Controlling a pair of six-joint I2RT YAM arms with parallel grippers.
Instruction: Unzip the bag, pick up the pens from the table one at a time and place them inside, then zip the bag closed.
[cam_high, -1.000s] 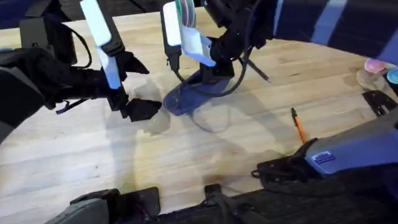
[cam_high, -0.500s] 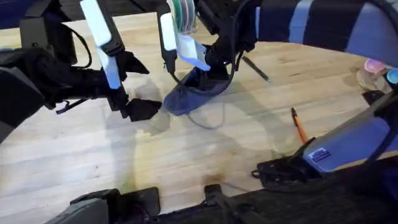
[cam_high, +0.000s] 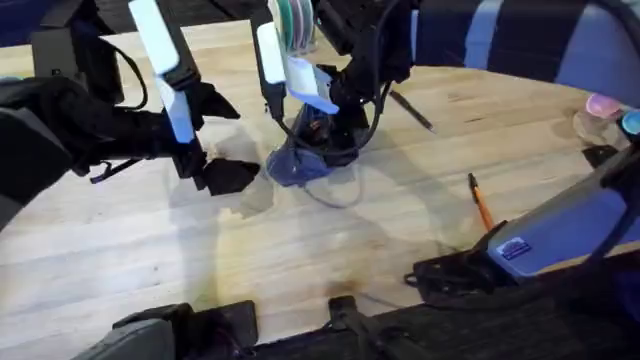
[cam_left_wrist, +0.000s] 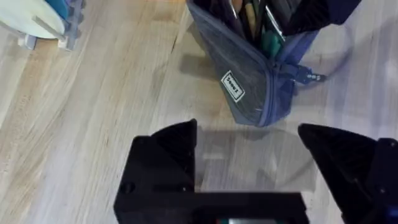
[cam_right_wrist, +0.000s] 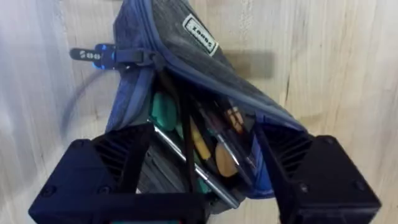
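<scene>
The desk (cam_high: 300, 250) is pale butcher-block, long planks with plain seams and a soft grain. Toward its far middle sits the bag (cam_high: 300, 160), a blue-grey woven fabric pouch, rounded at the near end, its zipper mouth gaping wide. From the left wrist view the cloth looks like coarse canvas with brighter blue trim along the zip, a small white stitched label on the side, and a blue zip pull with a cord tab hanging off the end.

Right over that mouth hangs the right gripper (cam_right_wrist: 199, 155), black ribbed fingers (cam_right_wrist: 118, 155) spread, one each side of the opening, clamping nothing that I can see. Inside the bag there's a jumble of slim shafts: green, yellow, orange-brown, a silvery barrel lying across.

The left gripper (cam_left_wrist: 255, 162) waits just beside the bag's near end, on the desk's left half, blocky matte black fingers (cam_left_wrist: 168, 155) parted and empty, bare wood between them.

Well off to the right lies an orange pen (cam_high: 480, 203) with a black end, flat on the wood. Farther back, just beyond the bag, a thin dark pen (cam_high: 412, 110) lies slantwise. Both stay apart from the bag and from either gripper.
</scene>
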